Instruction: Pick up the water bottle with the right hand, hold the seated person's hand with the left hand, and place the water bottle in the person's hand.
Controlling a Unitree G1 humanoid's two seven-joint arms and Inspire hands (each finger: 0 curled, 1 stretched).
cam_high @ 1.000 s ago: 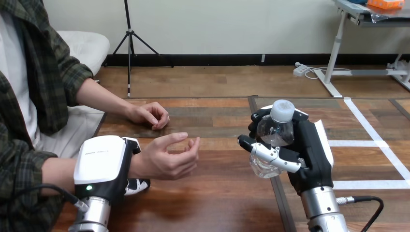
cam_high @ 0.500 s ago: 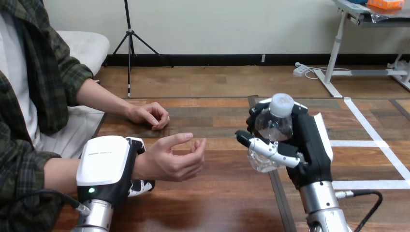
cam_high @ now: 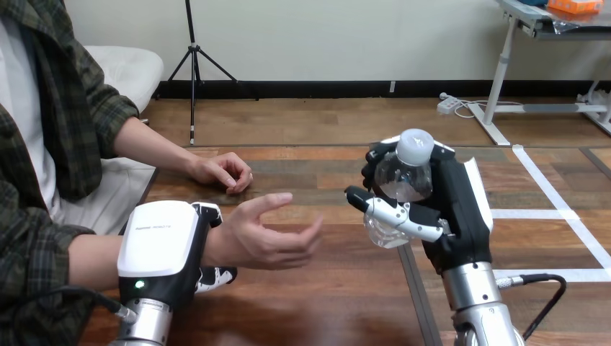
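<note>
Clear bottle (cam_high: 403, 180), white-capped, is held upright in the head view by the right hand (cam_high: 454, 216), fingers and thumb curled round it, above the table (cam_high: 339, 288). Just left, the person's hand (cam_high: 270, 234) lies palm-up, cupped, evidently to receive. Near left, the left hand (cam_high: 162, 245) has its fingers wrapped round the wrist (cam_high: 213, 245), probably to steady it.
</note>
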